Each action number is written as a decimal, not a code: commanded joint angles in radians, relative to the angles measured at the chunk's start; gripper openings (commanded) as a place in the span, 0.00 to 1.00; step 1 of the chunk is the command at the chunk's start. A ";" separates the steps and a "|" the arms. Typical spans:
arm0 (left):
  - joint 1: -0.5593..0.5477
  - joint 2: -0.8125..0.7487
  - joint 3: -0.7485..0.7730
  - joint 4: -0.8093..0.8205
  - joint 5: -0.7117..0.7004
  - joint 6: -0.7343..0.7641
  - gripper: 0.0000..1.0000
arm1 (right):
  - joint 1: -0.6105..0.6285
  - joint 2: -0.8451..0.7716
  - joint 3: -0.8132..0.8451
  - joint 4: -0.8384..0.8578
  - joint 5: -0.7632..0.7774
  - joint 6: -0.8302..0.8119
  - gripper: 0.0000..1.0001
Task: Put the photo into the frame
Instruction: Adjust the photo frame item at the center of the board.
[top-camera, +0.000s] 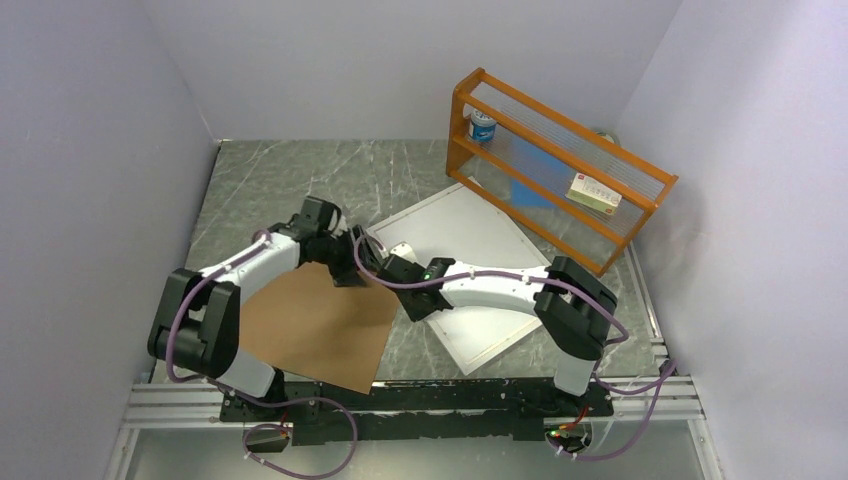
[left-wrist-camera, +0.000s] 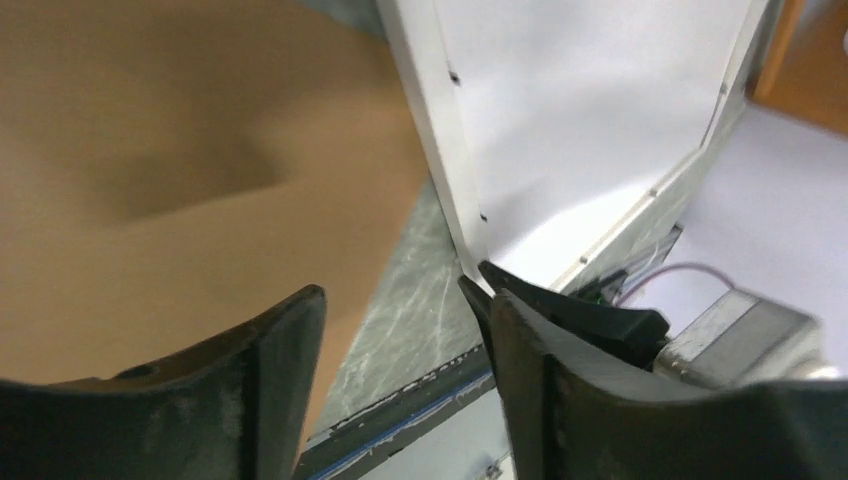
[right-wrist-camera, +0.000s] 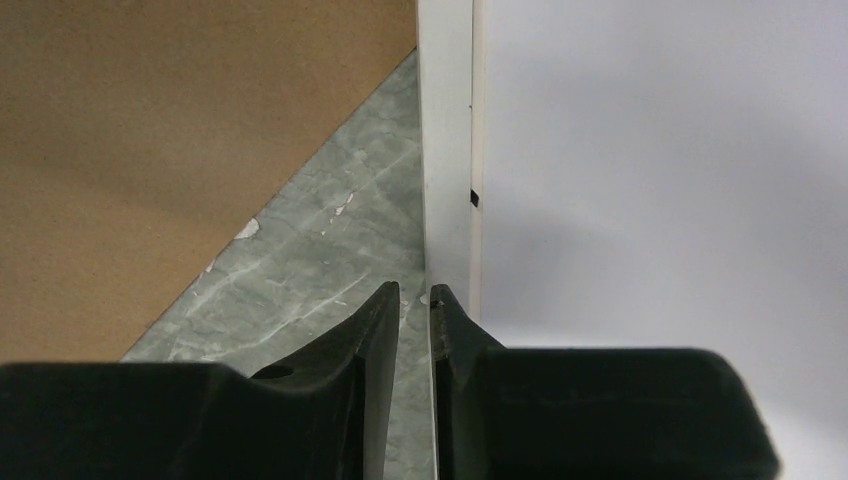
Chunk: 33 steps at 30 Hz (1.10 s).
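Observation:
The white frame (top-camera: 418, 206) lies on the marble table right of centre, and a plain white surface (top-camera: 470, 240) fills its opening. The photo's printed side is out of view. My right gripper (top-camera: 372, 252) is at the frame's left side. Its jaws are nearly closed, and the frame's border (right-wrist-camera: 445, 150) runs under the right finger of the right gripper (right-wrist-camera: 415, 292). My left gripper (top-camera: 350, 266) hovers open just left of that side. Marble and the edge of a brown board show between the fingers of the left gripper (left-wrist-camera: 405, 300), with the frame (left-wrist-camera: 440, 130) to its right.
A brown backing board (top-camera: 310, 325) (left-wrist-camera: 180, 150) (right-wrist-camera: 150, 130) lies flat at the front left, close to the frame. An orange wooden rack (top-camera: 560, 170) stands at the back right with a blue can (top-camera: 483, 126) and a small box (top-camera: 593, 192) on it. Grey walls enclose the table.

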 joint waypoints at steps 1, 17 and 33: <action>-0.132 -0.006 -0.086 0.160 0.081 -0.098 0.61 | -0.003 -0.054 -0.023 0.037 0.031 0.031 0.22; -0.325 0.124 -0.225 0.401 -0.007 -0.122 0.40 | -0.002 -0.124 -0.116 0.074 0.066 0.054 0.20; -0.296 0.150 -0.105 -0.231 -0.504 -0.136 0.26 | -0.001 -0.150 -0.022 0.041 0.097 0.032 0.23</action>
